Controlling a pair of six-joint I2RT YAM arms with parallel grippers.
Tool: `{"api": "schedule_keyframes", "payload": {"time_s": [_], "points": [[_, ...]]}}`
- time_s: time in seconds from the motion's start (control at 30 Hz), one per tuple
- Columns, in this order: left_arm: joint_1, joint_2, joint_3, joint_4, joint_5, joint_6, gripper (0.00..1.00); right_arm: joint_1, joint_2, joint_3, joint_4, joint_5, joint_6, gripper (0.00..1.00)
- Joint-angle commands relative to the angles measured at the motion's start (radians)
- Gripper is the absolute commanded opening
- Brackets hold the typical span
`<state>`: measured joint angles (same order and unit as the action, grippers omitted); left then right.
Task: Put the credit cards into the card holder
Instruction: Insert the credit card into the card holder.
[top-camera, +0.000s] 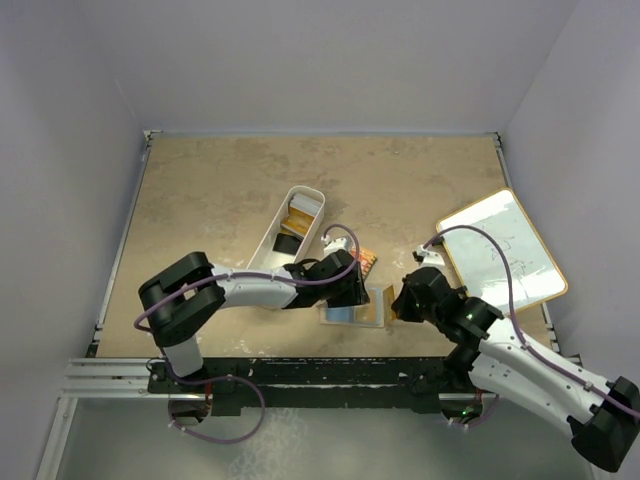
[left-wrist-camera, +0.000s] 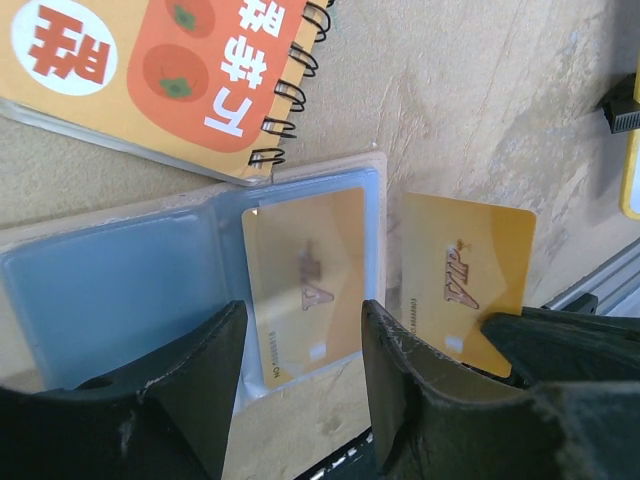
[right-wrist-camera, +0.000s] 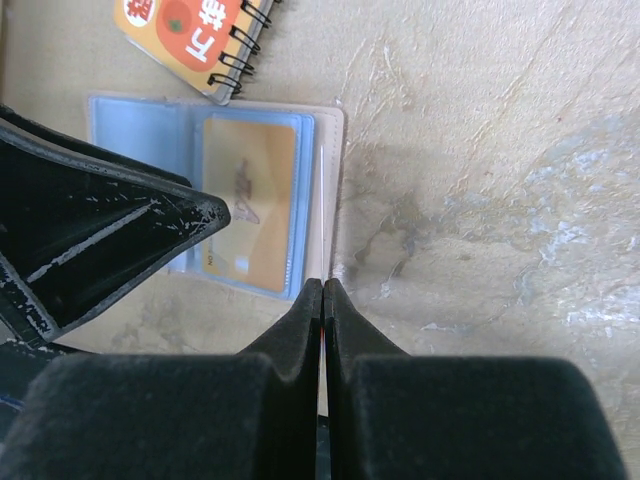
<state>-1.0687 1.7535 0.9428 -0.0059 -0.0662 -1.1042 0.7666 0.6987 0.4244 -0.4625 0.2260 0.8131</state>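
The card holder (left-wrist-camera: 120, 290) lies open on the table, showing clear bluish sleeves with a beige rim (right-wrist-camera: 334, 150). One gold credit card (left-wrist-camera: 305, 280) sits in its right sleeve. My left gripper (left-wrist-camera: 300, 335) stands open over the holder, one finger (left-wrist-camera: 190, 390) over the left sleeve. Just right of the holder, my right gripper (right-wrist-camera: 324, 285) is shut on a second gold credit card (left-wrist-camera: 465, 275), held on edge (right-wrist-camera: 322, 200). From above, both grippers (top-camera: 352, 288) (top-camera: 400, 300) meet at the holder (top-camera: 350, 314). More cards (top-camera: 300, 208) lie in a white bin.
An orange spiral notebook (left-wrist-camera: 170, 70) lies just behind the holder, touching its far edge. The long white bin (top-camera: 272, 240) stands left of it. A white board with a yellow rim (top-camera: 505, 248) lies at the right. The table's metal front rail (top-camera: 300, 368) runs close below the holder.
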Motion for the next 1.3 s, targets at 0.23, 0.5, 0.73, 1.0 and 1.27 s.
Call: {"api": "schedule_keyframes", "payload": {"time_s": [0.23,0.5,0.73,1.0,1.27], "points": [[-0.005,-0.166,0.044,-0.198,-0.191,0.099,0.45,0.000,-0.042,0.048,0.055,-0.040,-0.006,0.00],[-0.005,-0.206,0.015,-0.325,-0.308,0.150,0.22,-0.001,-0.027,-0.027,0.256,-0.182,0.063,0.00],[-0.005,-0.173,-0.004,-0.328,-0.322,0.184,0.16,0.000,0.062,-0.061,0.360,-0.293,0.110,0.00],[-0.005,-0.154,-0.023,-0.328,-0.317,0.194,0.07,-0.001,0.099,-0.085,0.421,-0.302,0.146,0.00],[-0.005,-0.141,-0.038,-0.319,-0.311,0.191,0.04,0.000,0.133,-0.101,0.441,-0.280,0.165,0.00]]}}
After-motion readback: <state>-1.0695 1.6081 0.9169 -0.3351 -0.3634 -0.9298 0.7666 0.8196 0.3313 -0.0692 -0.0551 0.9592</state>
